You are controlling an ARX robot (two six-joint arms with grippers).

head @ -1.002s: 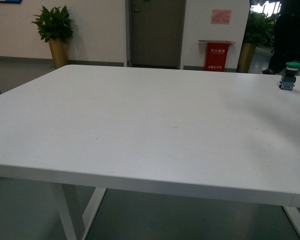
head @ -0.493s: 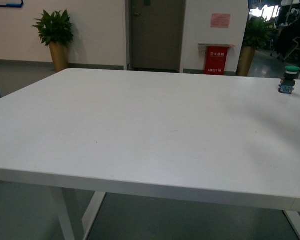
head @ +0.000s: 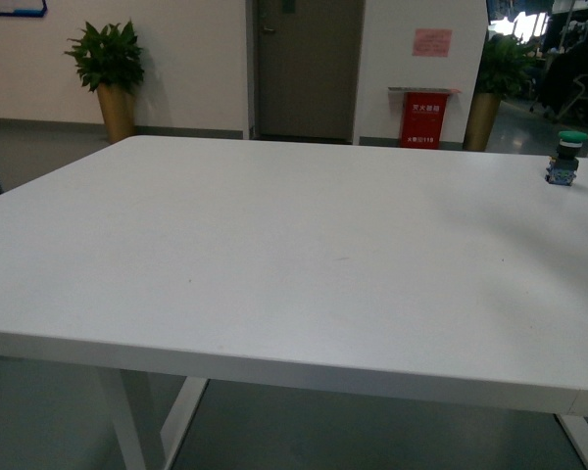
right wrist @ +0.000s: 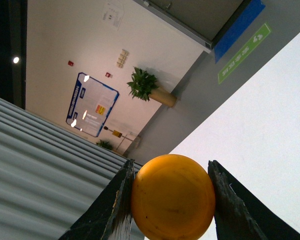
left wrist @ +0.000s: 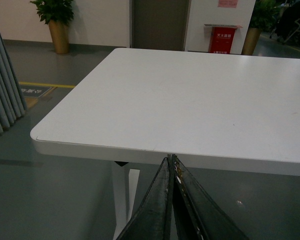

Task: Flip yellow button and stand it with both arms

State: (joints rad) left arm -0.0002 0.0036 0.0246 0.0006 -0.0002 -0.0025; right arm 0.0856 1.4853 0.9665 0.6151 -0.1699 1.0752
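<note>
In the right wrist view the yellow button (right wrist: 172, 196) fills the space between the two black fingers, its round yellow-orange cap facing the camera; its body is hidden behind the cap. My right gripper (right wrist: 171, 196) is shut on the yellow button, held above the white table (right wrist: 260, 120). In the left wrist view my left gripper (left wrist: 171, 161) is shut with its two black fingers pressed together and nothing between them, hanging just off the table's near edge (left wrist: 140, 149). Neither arm nor the yellow button shows in the front view.
A green-capped push-button (head: 564, 159) stands upright at the far right of the white table (head: 274, 245). Beyond the table are a potted plant (head: 108, 73), a door and a red box (head: 423, 115). Grey curtains (left wrist: 2, 90) hang at the table's left side.
The front view has shifted slightly, so the table and the green-capped button sit a little lower in the picture than a second ago. Nothing on the table has moved.
</note>
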